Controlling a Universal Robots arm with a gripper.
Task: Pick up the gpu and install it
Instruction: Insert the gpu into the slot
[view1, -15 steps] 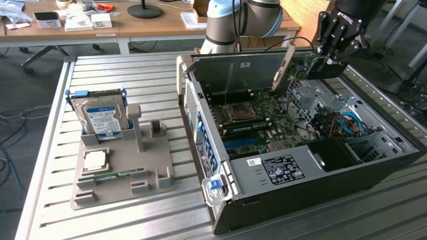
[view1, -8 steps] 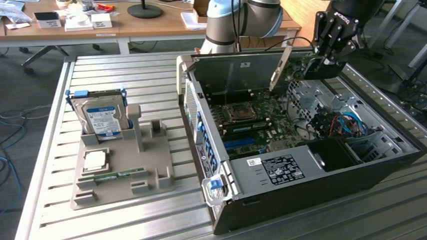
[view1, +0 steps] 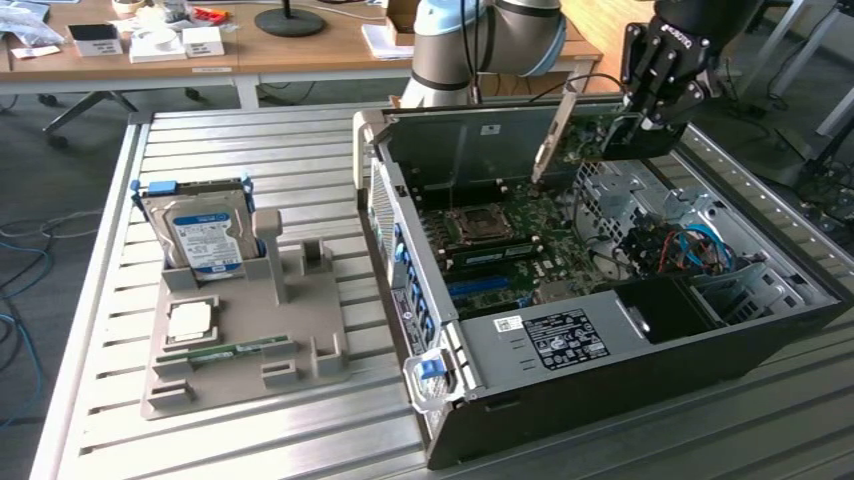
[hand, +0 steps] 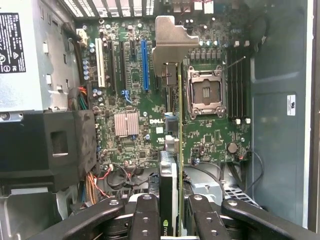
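The gpu (hand: 179, 150) showed a green circuit board with a dull lacquered look, and its end bracket (hand: 172, 42) was bare silver metal, smooth and softly shiny. The gripper (hand: 174, 222) had matt black fingers (hand: 145, 220) — metal or plastic could not be told. The computer case (view1: 747, 340) was matt black outside, unpainted grey sheet metal within. The hard drive (view1: 187, 210) had a silvery metal shell and a glossy label (view1: 214, 250). Its holder (view1: 234, 375) was matt grey plastic — on a table (view1: 267, 450) of ribbed, brushed metal slats.
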